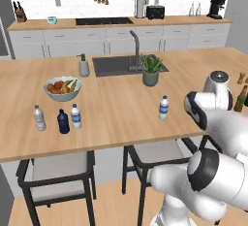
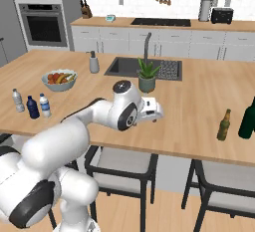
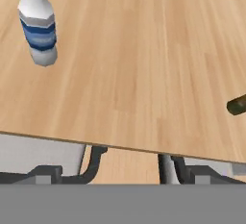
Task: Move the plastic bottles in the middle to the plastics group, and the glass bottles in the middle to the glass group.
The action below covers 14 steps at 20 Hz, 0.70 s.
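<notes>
One plastic bottle [image 1: 164, 107] with a blue cap and blue label stands alone mid-counter; it also sits at the upper left of the hand view [image 3: 41, 23]. A second one like it [image 1: 76, 116] stands at the left beside the navy-blue bottle [image 1: 63, 121] and the grey-labelled clear bottle [image 1: 39, 118] of the plastics group. The olive-brown glass bottle [image 2: 224, 125] stands at the right, next to the blackish-green bottle [image 2: 247, 118] of the glass group. My gripper [image 2: 157, 112] hovers over the counter's near edge, open, holding nothing. The brown bottle's side [image 3: 237, 105] shows at the hand view's right edge.
A fruit bowl [image 1: 62, 88] stands behind the left group. Soap dispenser [image 1: 84, 66], sink [image 1: 116, 65] and potted plant [image 1: 151, 71] are farther back. Two wooden shakers [image 1: 241, 78] stand at the far right. Chairs [image 1: 58, 171] sit under the counter's near edge.
</notes>
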Tool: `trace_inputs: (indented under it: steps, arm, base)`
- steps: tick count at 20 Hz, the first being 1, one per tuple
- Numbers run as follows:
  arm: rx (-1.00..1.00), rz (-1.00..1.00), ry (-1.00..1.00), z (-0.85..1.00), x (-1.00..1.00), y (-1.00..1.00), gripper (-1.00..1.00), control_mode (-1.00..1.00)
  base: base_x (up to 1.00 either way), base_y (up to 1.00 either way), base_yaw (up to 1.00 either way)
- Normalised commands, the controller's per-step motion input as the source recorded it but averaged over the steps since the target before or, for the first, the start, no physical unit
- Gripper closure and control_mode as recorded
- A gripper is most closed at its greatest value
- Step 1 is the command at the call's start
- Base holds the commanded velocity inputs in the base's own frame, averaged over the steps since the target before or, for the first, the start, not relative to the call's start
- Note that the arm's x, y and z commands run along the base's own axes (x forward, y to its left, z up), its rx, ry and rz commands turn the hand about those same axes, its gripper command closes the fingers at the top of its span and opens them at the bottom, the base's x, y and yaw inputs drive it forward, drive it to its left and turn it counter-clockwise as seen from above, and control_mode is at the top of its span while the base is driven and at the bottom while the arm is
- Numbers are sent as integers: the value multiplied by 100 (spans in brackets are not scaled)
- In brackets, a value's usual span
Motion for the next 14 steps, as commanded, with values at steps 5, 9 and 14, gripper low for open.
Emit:
trace_inputs:
  steps: [5,9,14]
  arm:
    - [0,9,1,27,6,100,-100,-100]
    - [3,-4,0,23,21,97,-100,-100]
    - [20,-28,-3,18,32,52,-100,-100]
  base:
    - [0,0,0]
    - [0,0,0]
    - [0,0,0]
